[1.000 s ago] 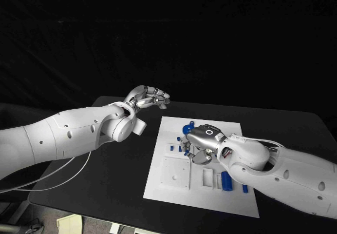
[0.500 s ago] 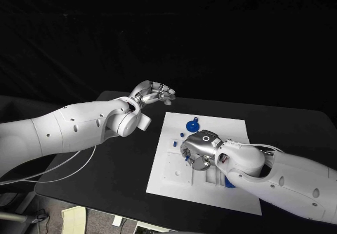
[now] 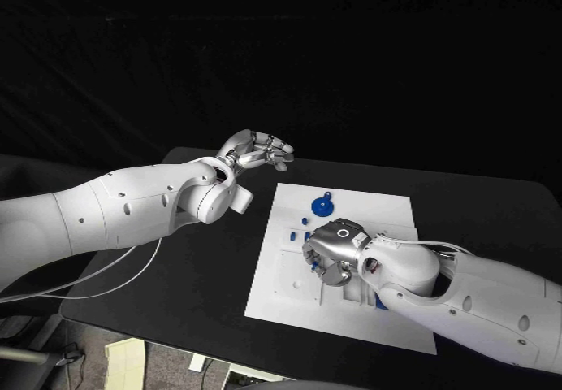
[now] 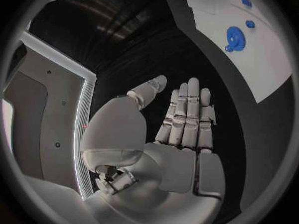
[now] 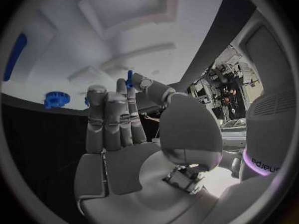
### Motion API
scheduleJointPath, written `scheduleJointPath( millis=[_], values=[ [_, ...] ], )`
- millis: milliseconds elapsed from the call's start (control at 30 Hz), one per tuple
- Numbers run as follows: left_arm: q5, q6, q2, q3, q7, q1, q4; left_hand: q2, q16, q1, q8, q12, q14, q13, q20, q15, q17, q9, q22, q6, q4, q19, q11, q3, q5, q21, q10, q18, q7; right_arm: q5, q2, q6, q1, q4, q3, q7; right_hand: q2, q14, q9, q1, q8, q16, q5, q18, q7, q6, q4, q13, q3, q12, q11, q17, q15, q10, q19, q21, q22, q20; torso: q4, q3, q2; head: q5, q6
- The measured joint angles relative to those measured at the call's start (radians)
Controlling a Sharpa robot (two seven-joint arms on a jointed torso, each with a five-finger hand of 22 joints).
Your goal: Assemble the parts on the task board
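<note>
Task board (image 3: 352,321): blue parts (image 3: 322,205) on it. Right hand (image 3: 331,253) fingers pinch small blue part (image 5: 129,79); left hand (image 3: 257,151) fingers partly curled, holding nothing.

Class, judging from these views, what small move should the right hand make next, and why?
Probably lower the small blue part, which the right hand pinches at its fingertips over the task board, toward a recess. The left hand hangs off the board, holding nothing.
</note>
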Motion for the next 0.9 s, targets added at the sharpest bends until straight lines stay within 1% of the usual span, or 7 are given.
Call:
scheduleJointPath(
  millis=[467, 600, 900],
  values=[
    [0.000, 0.000, -0.001, 0.000, -0.001, 0.000, 0.000, 0.000, -0.004, 0.000, 0.000, 0.000, 0.000, -0.001, 0.000, 0.000, 0.002, 0.000, 0.001, 0.000, 0.000, 0.000, 0.000, 0.000, 0.000, 0.000, 0.000, 0.000, 0.000, -0.004, 0.003, 0.005, -0.005, -0.005, 0.000, 0.000, -0.002, 0.002, 0.000, -0.002, 0.000, 0.000, 0.000, 0.000, 0.000, 0.000, 0.000, 0.005, 0.000, 0.000, 0.000, -0.002, -0.002, 0.000, 0.001, 0.000, 0.000, 0.000, 0.0003, 0.0001, 0.000, 0.008, -0.010],
    [0.000, 0.000, -0.002, 0.000, -0.001, 0.000, 0.000, 0.000, -0.004, 0.000, 0.000, 0.000, 0.000, -0.001, 0.000, 0.000, 0.002, 0.000, 0.001, 0.000, 0.000, 0.000, 0.000, 0.000, 0.000, 0.000, 0.000, 0.000, 0.000, -0.004, 0.006, 0.005, -0.009, -0.008, -0.001, -0.001, -0.004, 0.002, 0.002, -0.004, 0.000, 0.000, 0.000, 0.000, 0.000, 0.000, 0.000, 0.004, 0.000, 0.000, 0.000, -0.002, -0.002, 0.000, 0.001, 0.000, 0.000, -0.001, 0.0003, -0.0005, 0.000, 0.009, -0.014],
    [0.001, 0.000, -0.002, 0.000, -0.001, 0.000, 0.000, 0.000, -0.004, 0.000, 0.000, 0.000, 0.000, -0.001, 0.000, 0.000, 0.004, 0.000, 0.001, 0.000, 0.000, 0.000, 0.000, 0.000, 0.000, 0.000, 0.000, 0.000, 0.000, -0.004, 0.009, 0.006, -0.010, -0.014, -0.002, 0.001, -0.004, 0.002, 0.002, -0.004, 0.000, 0.003, 0.000, 0.000, 0.000, 0.000, -0.003, 0.003, -0.003, 0.000, -0.003, -0.003, -0.002, 0.003, 0.001, 0.000, 0.000, -0.002, 0.0006, -0.0005, 0.000, 0.008, -0.018]
  ],
)
